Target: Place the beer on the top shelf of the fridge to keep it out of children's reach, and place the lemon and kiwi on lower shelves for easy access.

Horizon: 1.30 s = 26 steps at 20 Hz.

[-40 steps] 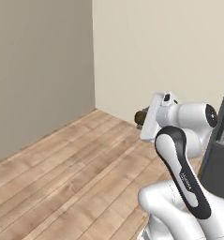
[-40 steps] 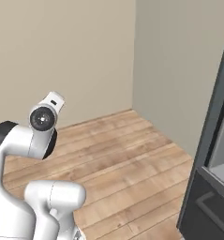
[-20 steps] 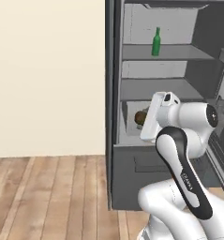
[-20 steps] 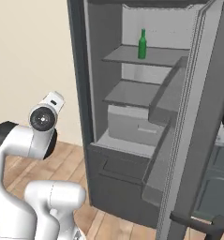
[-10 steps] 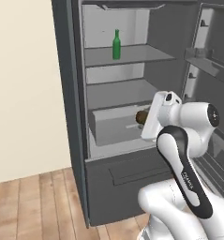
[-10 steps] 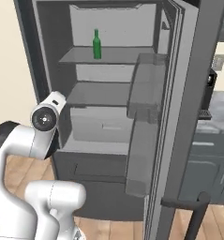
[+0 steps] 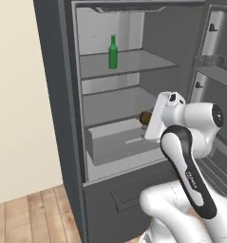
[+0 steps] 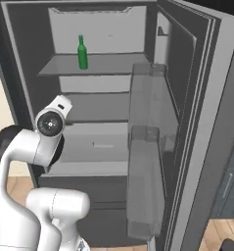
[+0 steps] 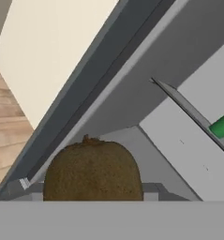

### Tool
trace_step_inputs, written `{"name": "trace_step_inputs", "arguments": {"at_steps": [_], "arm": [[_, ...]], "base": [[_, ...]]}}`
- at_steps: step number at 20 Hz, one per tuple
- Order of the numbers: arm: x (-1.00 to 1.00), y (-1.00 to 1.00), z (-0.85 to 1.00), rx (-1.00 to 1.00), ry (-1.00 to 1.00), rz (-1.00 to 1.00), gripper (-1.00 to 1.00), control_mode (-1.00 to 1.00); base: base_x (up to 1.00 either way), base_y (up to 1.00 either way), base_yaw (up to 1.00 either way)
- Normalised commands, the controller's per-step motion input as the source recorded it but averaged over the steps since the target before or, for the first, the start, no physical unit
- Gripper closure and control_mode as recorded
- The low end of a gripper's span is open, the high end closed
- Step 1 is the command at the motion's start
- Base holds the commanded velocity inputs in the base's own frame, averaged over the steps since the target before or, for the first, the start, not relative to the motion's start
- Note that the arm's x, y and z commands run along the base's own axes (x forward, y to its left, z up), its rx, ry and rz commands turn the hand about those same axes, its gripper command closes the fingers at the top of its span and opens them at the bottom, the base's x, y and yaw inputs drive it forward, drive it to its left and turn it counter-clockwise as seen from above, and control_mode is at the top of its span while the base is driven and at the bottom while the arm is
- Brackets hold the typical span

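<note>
The fridge (image 7: 55,95) stands open in front of me. The beer (image 7: 113,52) (image 8: 81,52), a slim green bottle, stands upright on the top shelf (image 7: 141,60) (image 8: 113,63). My gripper (image 7: 143,118) is shut on the kiwi (image 7: 146,116), a brown oval fruit that sits at the bottom of the hand view (image 9: 92,166). It hovers in front of the fridge, level with a lower shelf (image 7: 115,102) and above the pale drawer (image 7: 115,142). A green piece of the beer (image 9: 222,124) shows in the hand view. The lemon is out of view.
The fridge door (image 8: 187,112) is swung open on the right, with see-through bins (image 8: 148,98) on its inner side. A dark freezer drawer (image 7: 119,199) lies below the interior. A cream wall (image 7: 20,95) and wooden floor (image 7: 24,218) are to the left.
The base has turned and driven, so the views swung from wall and floor to the open fridge, which now looms closer. The arm keeps its pose with the kiwi still held.
</note>
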Motion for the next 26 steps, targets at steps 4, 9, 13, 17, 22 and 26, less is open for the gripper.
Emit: {"name": "trace_step_inputs", "arguments": {"at_steps": [4,9,13,17,22,26], "arm": [[0.0,0.0,0.0,0.0,0.0,0.0,1.0,1.0],[0.0,0.0,0.0,0.0,0.0,0.0,1.0,1.0],[0.34,0.0,-0.18,-0.02,0.03,-0.12,1.0,-1.0],[0.5,0.0,-0.3,-0.04,0.11,-0.16,1.0,-1.0],[0.63,-0.01,-0.24,0.0,0.12,-0.19,1.0,-1.0],[0.68,-0.17,-0.21,0.01,0.12,-0.18,1.0,-1.0]], "base": [[0.51,0.0,-0.12],[0.39,0.0,-0.08],[0.0,0.0,0.0],[0.0,0.0,0.0],[0.0,0.0,0.0],[0.0,0.0,0.0]]}}
